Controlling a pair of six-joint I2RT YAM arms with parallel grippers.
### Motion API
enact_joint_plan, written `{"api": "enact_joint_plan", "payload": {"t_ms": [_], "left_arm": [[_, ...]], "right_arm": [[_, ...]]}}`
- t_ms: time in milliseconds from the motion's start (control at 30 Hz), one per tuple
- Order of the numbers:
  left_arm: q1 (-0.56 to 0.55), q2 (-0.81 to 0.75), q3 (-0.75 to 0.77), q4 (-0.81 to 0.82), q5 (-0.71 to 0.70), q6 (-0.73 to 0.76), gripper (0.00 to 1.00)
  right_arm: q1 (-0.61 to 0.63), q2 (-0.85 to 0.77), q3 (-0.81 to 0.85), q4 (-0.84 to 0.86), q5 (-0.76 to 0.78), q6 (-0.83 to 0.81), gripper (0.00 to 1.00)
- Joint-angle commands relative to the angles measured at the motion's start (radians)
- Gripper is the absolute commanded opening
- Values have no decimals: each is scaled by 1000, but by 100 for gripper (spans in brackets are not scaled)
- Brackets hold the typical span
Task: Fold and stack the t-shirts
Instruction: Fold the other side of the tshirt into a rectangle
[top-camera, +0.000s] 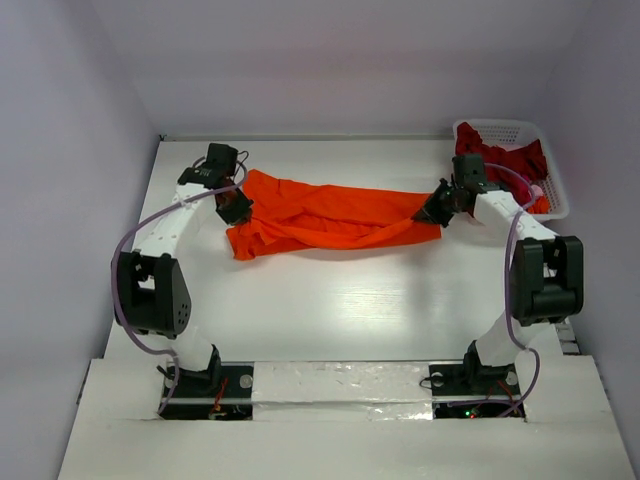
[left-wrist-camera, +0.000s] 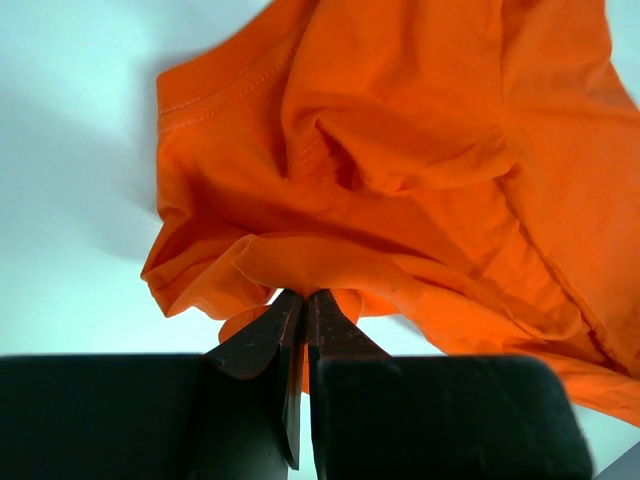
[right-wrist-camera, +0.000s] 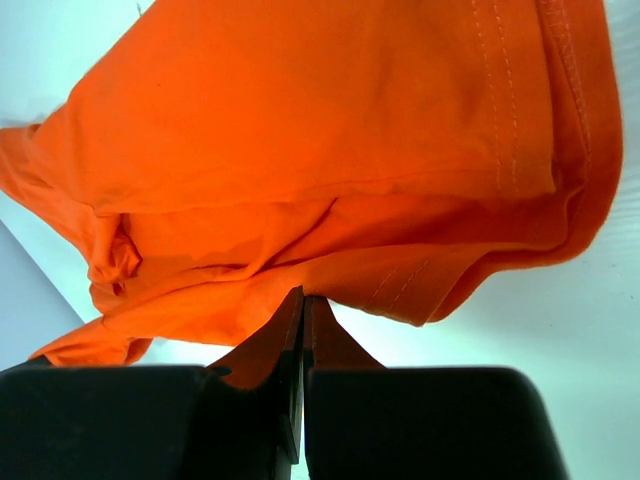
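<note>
Orange t-shirt (top-camera: 330, 215) is being held stretched across the far half of the desk (top-camera: 340, 300), bunched and wrinkled lengthwise. Its left end is being pinched by the left end effector (top-camera: 236, 207), fingers pressed together on a fold of cloth. Its right end is being pinched by the right end effector (top-camera: 434, 212), likewise clamped on fabric. Crimson t-shirt (top-camera: 500, 160) is being contained, crumpled, in the white latticed basket (top-camera: 555, 172) at the far right corner, beside the right arm.
</note>
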Motion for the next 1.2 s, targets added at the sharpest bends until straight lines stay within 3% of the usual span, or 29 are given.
{"api": "enact_joint_plan", "payload": {"t_ms": [0, 1167], "left_arm": [[23, 6, 61, 4, -2, 20, 0], [52, 114, 114, 52, 23, 58, 0]], "right_arm": [[12, 25, 51, -7, 12, -11, 0], [12, 96, 100, 7, 22, 4, 0]]}}
